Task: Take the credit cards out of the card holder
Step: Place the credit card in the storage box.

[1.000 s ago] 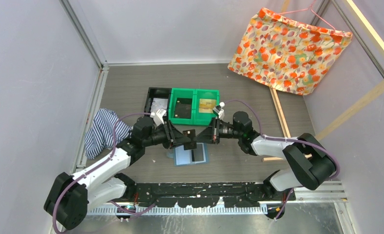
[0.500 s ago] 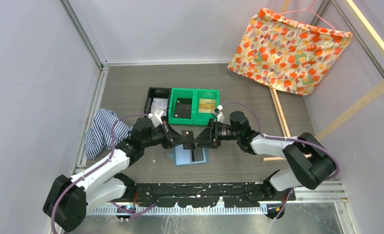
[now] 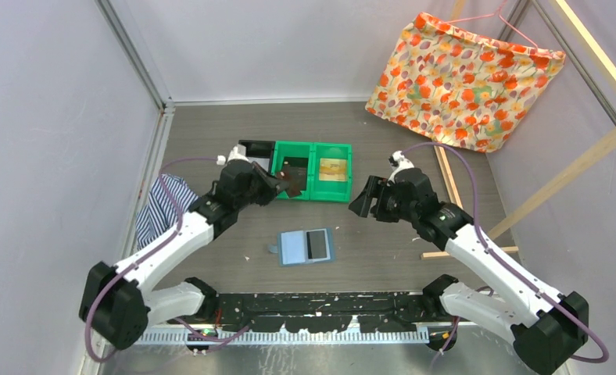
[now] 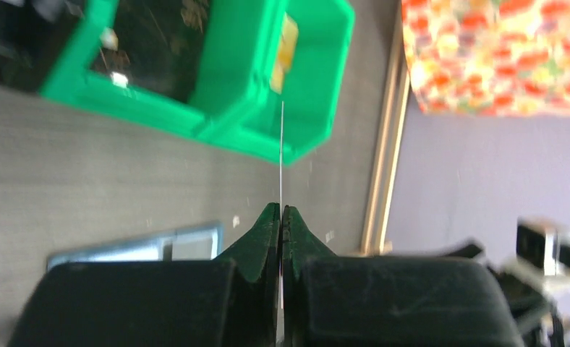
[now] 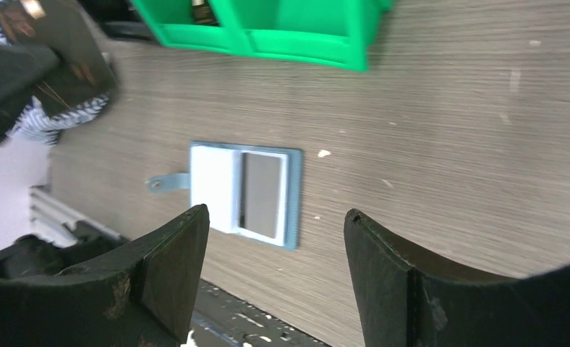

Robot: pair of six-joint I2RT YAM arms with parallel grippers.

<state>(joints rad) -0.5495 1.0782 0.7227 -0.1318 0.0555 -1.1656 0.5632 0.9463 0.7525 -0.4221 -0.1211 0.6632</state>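
Observation:
The teal card holder (image 3: 306, 248) lies open on the table between the arms, pale blue inside, with a grey rectangle in its right sleeve; it also shows as the holder (image 5: 246, 191) under the right wrist. My left gripper (image 3: 280, 184) is shut on a dark credit card (image 3: 294, 180), held over the front of the green bins (image 3: 311, 193). In the left wrist view that card (image 4: 281, 144) shows edge-on as a thin line rising from the pinched left gripper (image 4: 281, 208). My right gripper (image 3: 365, 199) hangs open and empty right of the bins; its jaws stand wide apart around the right gripper's gap (image 5: 275, 213).
A gold-toned card (image 3: 332, 168) lies in the right bin compartment. A black tray (image 3: 250, 158) adjoins the bins on the left. A striped cloth (image 3: 160, 207) lies at the left wall, a floral cloth (image 3: 461, 78) hangs back right, and a wooden slat (image 3: 451, 187) lies on the right.
Both grippers were together above the holder on the dark card. The right one opened and drew back to the right; the left one closed and carried the card up to the green bins.

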